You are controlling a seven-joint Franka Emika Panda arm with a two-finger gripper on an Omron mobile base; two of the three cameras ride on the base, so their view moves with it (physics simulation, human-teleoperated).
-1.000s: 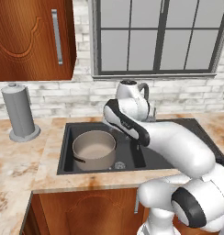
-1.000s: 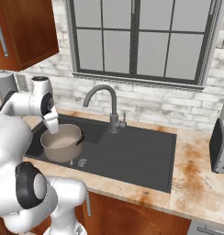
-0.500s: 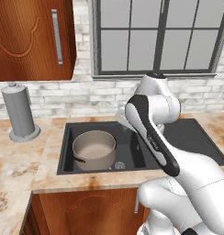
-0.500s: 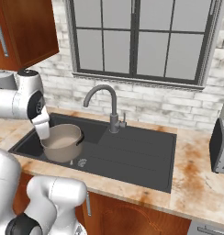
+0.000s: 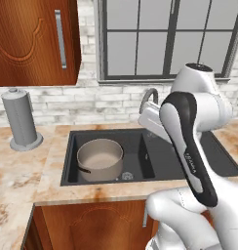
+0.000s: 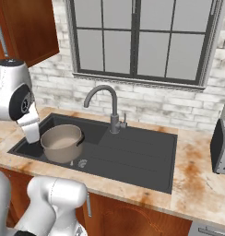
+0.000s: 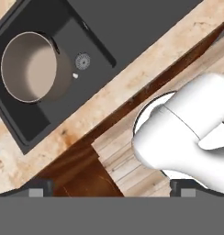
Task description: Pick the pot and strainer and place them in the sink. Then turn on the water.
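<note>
Left base view: pot (image 5: 100, 158) sits in left bowl of sink (image 5: 150, 168), beside round drain (image 5: 126, 176). Grey paper towel holder (image 5: 21, 118) stands on table (image 5: 16, 172) far left. Tap (image 6: 105, 105) behind sink, dry. Toaster (image 6: 220, 146) far right. Hand view: hand (image 7: 112, 188) spread wide, holding nothing, high over table edge.

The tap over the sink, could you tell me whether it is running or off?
Off. No stream falls from the tap spout, and the sink basin beneath it looks dry.

both base cams look fwd/down from behind, sharing sink (image 5: 155, 161); hand cam looks straight down.
</note>
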